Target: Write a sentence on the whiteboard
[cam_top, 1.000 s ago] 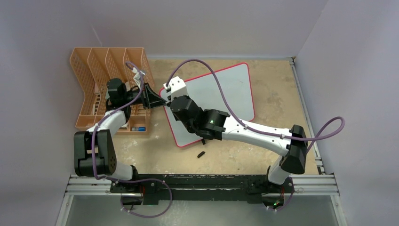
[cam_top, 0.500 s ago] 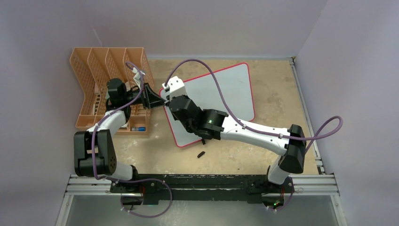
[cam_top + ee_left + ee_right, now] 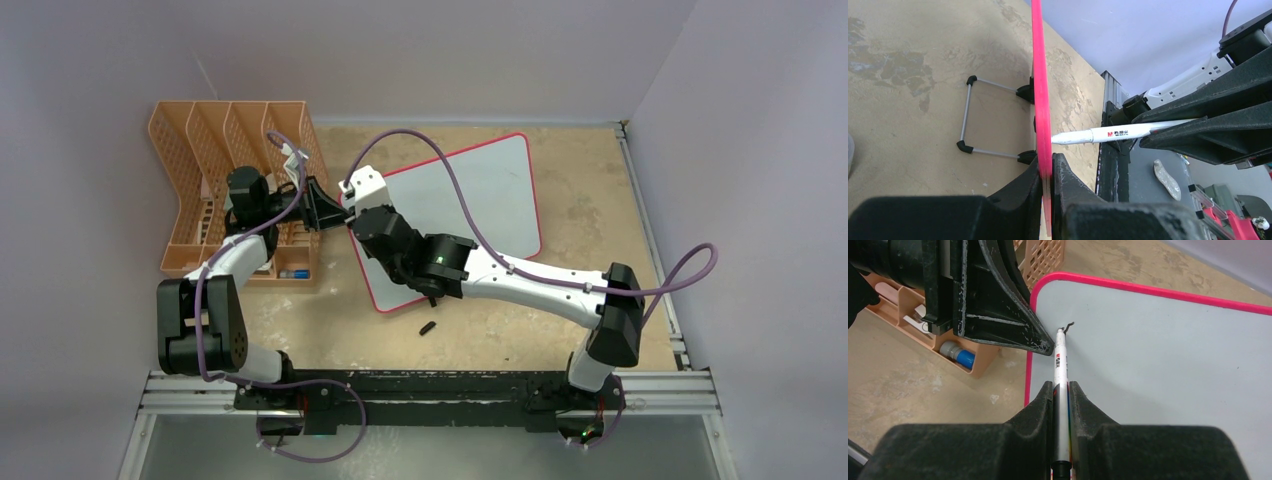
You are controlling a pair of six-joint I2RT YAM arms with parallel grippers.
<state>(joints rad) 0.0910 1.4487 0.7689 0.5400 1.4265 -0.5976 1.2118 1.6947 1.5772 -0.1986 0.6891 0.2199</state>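
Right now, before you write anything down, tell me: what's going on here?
The left gripper is shut on the red rim of the whiteboard, steadying it. The right gripper grips a marker with its tip on the board near the clamped corner. Only one small black stroke is there, so the writing is barely begun.

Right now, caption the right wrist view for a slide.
Right gripper holds the white marker to a corner of the whiteboard, one short black stroke drawn, while the left gripper clamps the rim.
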